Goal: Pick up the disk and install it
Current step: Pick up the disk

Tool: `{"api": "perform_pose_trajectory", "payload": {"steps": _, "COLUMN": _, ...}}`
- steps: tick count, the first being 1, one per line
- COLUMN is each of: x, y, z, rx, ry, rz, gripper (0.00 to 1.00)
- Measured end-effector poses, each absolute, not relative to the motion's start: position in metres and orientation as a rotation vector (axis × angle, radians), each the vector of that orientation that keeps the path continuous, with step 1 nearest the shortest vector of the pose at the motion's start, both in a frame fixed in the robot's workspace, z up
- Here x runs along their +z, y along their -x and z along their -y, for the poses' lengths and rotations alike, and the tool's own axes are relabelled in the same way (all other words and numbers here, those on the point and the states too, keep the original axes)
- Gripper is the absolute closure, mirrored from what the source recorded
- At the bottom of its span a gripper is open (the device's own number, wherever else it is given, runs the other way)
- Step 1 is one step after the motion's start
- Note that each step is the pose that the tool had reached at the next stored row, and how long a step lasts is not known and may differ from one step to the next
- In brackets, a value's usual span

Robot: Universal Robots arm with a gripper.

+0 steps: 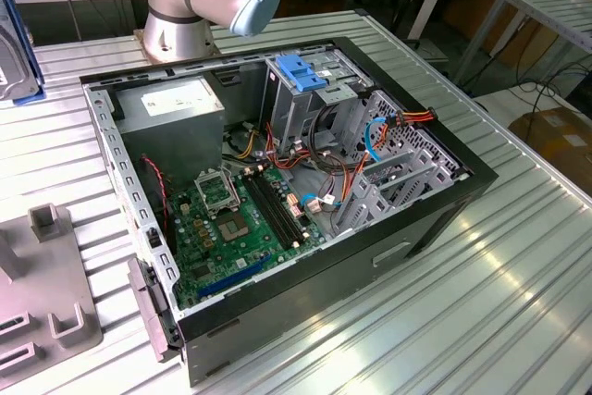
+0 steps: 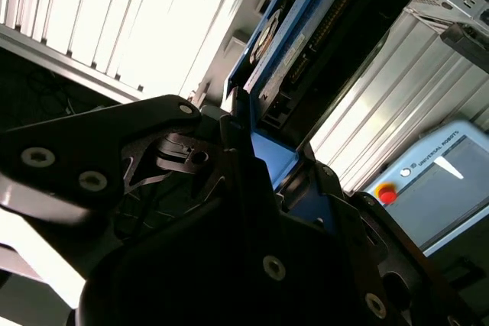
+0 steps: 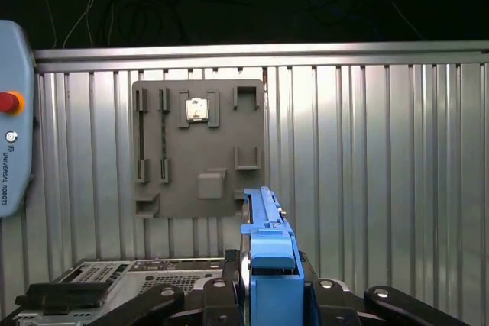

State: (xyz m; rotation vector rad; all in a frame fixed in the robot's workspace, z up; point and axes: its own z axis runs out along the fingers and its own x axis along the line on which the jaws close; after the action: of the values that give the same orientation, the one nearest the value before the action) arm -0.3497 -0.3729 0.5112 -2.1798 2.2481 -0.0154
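**Disk clamped in the fingers above the ribbed desk**

The fingers (image 3: 231,274) are closed on the disk (image 3: 264,228). It stands edge-on between them, its blue bracket uppermost in the first wrist view. In the second wrist view the fingers (image 2: 238,143) pinch the lower end of the bracket, and the disk (image 2: 306,43) rises away from them with its dark underside and a strip of connector showing (the label face cannot be made out). The black linkage of the gripper body spreads to either side of the grasp.

Past the disk in the first wrist view lies a grey fixture plate (image 3: 200,150) with raised slots and pockets. It sits flat on the desk (image 3: 382,173), a surface of bright ribbed aluminium slats. A pale blue teach pendant (image 3: 11,112) with a red button lies on the desk beside the plate, and it also shows in the second wrist view (image 2: 435,181). A corner of the open computer case (image 3: 114,272) sits close to the fingers.

In the exterior view the computer case (image 1: 435,210) lies on its side on the desk (image 1: 499,284), lid off. Inside it are the green motherboard (image 1: 231,219), a grey power supply (image 1: 176,108) and a metal drive cage with a blue top (image 1: 301,76). The arm's base (image 1: 185,6) stands just behind the case. The fixture plate (image 1: 46,284) is at the exterior view's left. Around the desk are wooden benches, a second metal table (image 1: 555,6), a cardboard box (image 1: 560,136) and loose cables on the floor.
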Motion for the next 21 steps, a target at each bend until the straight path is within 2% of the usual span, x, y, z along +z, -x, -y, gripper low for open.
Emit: {"api": "perform_pose_trajectory", "payload": {"steps": 21, "x": 0.511, "y": 0.33, "z": 0.373, "rx": -0.015, "ry": 2.18, "rz": -2.248, "gripper": 0.63}}
